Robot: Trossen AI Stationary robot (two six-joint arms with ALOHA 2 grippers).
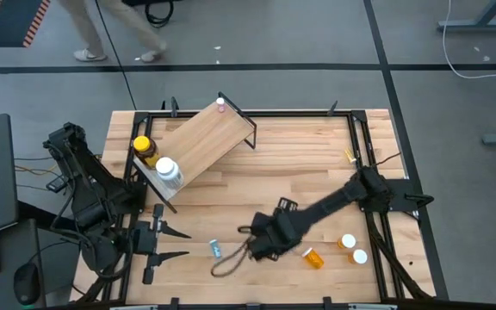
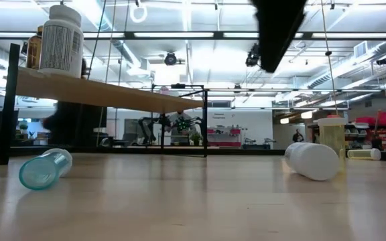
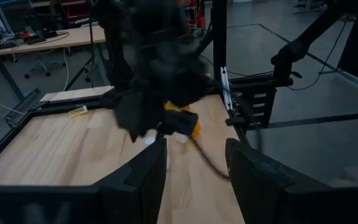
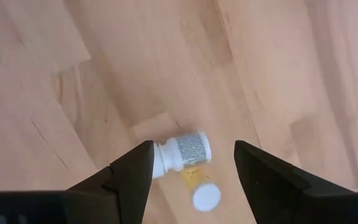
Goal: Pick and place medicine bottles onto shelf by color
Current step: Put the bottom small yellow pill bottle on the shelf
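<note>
Both grippers gape empty — right gripper point(image 4: 191, 163) above a white-capped bottle point(image 4: 182, 151), apparently untouched; left gripper point(image 3: 196, 163) idle.

A grey floor point(image 1: 317, 34) crossed by dark tape lines point(image 1: 231, 66) is seen around the butcher-block counter point(image 1: 300, 185). The legs of a walking person point(image 1: 102, 34) are shown at its far side. An open industrial ceiling with long strip lights point(image 2: 200, 35) and pipes is seen across the room. Red shelving point(image 2: 223, 134) and potted plants point(image 2: 194, 138) are set against the distant wall.
</note>
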